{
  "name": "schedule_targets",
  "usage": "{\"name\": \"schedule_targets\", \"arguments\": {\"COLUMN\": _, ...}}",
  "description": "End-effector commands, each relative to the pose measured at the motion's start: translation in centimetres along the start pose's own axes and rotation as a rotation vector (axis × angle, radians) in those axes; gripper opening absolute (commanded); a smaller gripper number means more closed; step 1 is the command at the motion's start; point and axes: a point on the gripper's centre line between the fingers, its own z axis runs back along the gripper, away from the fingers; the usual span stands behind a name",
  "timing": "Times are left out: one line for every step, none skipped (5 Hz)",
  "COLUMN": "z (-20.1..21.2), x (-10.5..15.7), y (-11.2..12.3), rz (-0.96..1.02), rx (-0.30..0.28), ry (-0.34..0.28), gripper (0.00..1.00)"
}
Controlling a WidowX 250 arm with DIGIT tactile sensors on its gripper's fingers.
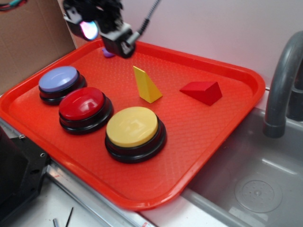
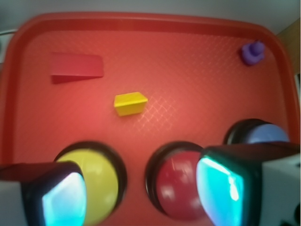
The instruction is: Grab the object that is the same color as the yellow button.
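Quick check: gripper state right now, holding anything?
Gripper: open, holding nothing, raised over the tray; yellow wedge untouched.

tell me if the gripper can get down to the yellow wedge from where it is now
Probably yes. The gripper hangs open above the tray, and the yellow wedge stands alone on bare tray, apart from the red wedge and the yellow button. Nothing sits between them.

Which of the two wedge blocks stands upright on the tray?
The yellow wedge stands upright, its point up; the red wedge lies flat on a long face.
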Motion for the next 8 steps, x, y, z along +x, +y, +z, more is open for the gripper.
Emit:
{"name": "schedule_targets", "arguments": {"z": -3.4, "x": 2.9, "y": -0.9, "rz": -0.01, "rx": 0.045, "ry": -0.006, "gripper": 1.0}}
{"name": "schedule_targets", "arguments": {"z": -5.4, "x": 3.5, "y": -0.8, "rz": 0.0, "rx": 0.078, "ry": 0.021, "gripper": 1.0}}
{"name": "schedule_targets", "arguments": {"z": -6.5, "x": 3.9, "y": -0.8, "rz": -0.008, "rx": 0.086, "ry": 0.037, "gripper": 1.0}}
{"name": "schedule_targets", "arguments": {"z": -7.6, "x": 4.2, "y": -0.9, "rz": -0.017, "rx": 0.074, "ry": 0.063, "gripper": 1.0}}
{"name": "schedule_targets", "arguments": {"z": -8.4, "x": 4.4, "y": -0.8, "rz": 0.0, "rx": 0.092, "ry": 0.081, "gripper": 1.0}}
{"name": "schedule_targets", "arguments": {"z": -9.0, "x": 4.8, "y": -0.4, "rz": 0.003, "rx": 0.087, "ry": 0.101, "gripper": 1.0}}
{"name": "schedule_targets", "arguments": {"z": -9.3, "x": 5.0, "y": -0.2, "rz": -0.028, "rx": 0.076, "ry": 0.106, "gripper": 0.58}}
{"name": "schedule_targets", "arguments": {"z": -9.1, "x": 4.9, "y": 0.0, "rz": -0.028, "rx": 0.059, "ry": 0.097, "gripper": 0.0}}
